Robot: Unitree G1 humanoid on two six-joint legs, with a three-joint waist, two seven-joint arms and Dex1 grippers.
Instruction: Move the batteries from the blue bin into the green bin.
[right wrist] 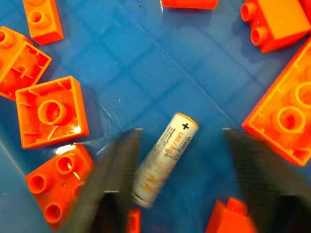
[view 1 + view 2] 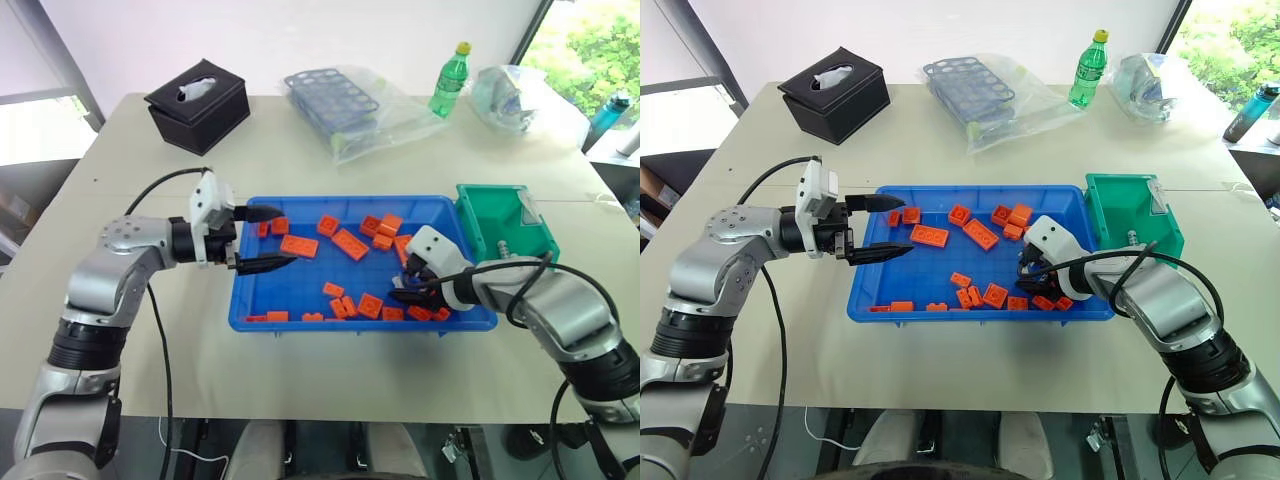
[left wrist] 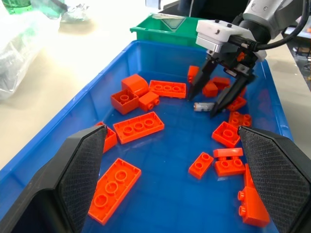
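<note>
Both grippers work over the blue bin (image 2: 250, 300) on a pale beige table (image 2: 300, 370); windows with greenery stand behind. At the far edge sit a black tissue box (image 2: 198, 103), a rack in a plastic bag (image 2: 335, 105) and a green bottle (image 2: 450, 78). One battery (image 1: 165, 158), silvery with orange print and a plus mark, lies on the bin floor among orange bricks (image 2: 350, 243). Astride it, not yet gripping, the right gripper's (image 3: 212, 99) fingers stand apart. Left gripper (image 2: 262, 238) hovers spread wide, empty. Just right stands the green bin (image 2: 480, 235).

The blue bin (image 2: 865, 300) holds scattered orange bricks (image 2: 980, 235). The green bin (image 2: 1118, 208) touches its right end, where the right gripper (image 2: 1032, 273) reaches in.
</note>
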